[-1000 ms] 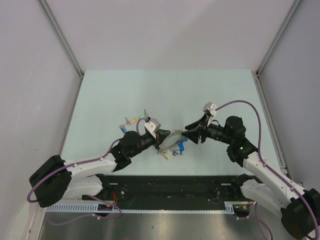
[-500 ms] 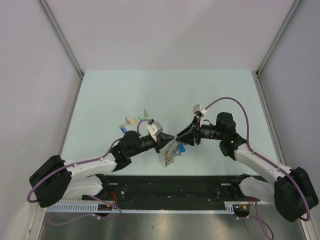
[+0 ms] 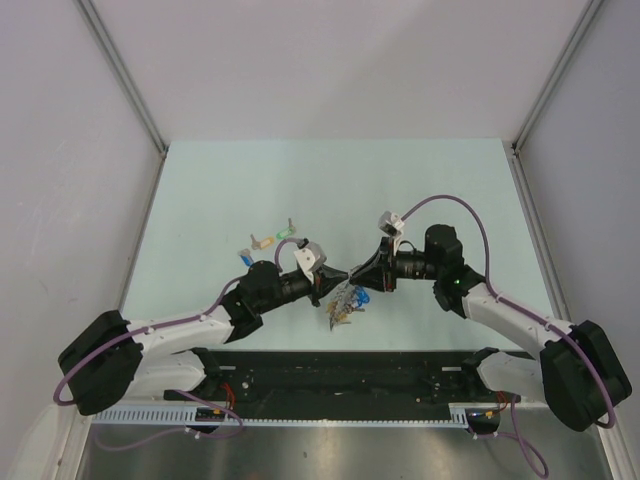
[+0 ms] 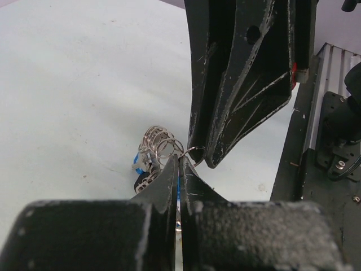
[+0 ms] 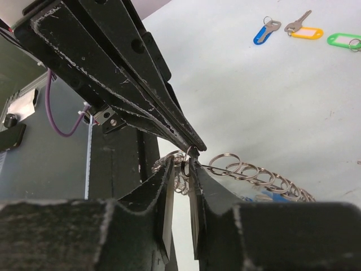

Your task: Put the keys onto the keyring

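Observation:
The keyring [image 3: 346, 298] hangs from my left gripper [image 3: 342, 276], its small keys and blue tags dangling just above the table. In the left wrist view the left gripper [image 4: 179, 159] is shut on the ring's wire, with the small rings [image 4: 156, 142] bunched to its left. My right gripper [image 3: 354, 279] meets it tip to tip. In the right wrist view the right gripper [image 5: 182, 167] has its jaws a narrow gap apart, with one small ring [image 5: 185, 160] between the tips. The blue [image 5: 265, 31], orange [image 5: 305, 32] and green [image 5: 343, 40] keys lie apart on the table.
The three loose keys lie in a row left of the grippers in the top view, blue [image 3: 245, 258], orange [image 3: 263, 241], green [image 3: 288, 232]. A black base rail [image 3: 340, 370] runs along the near edge. Metal posts stand at the back corners.
My right gripper has moved left until its tip meets the left gripper's. The keyring, which lay spread between both grippers, now hangs bunched below them.

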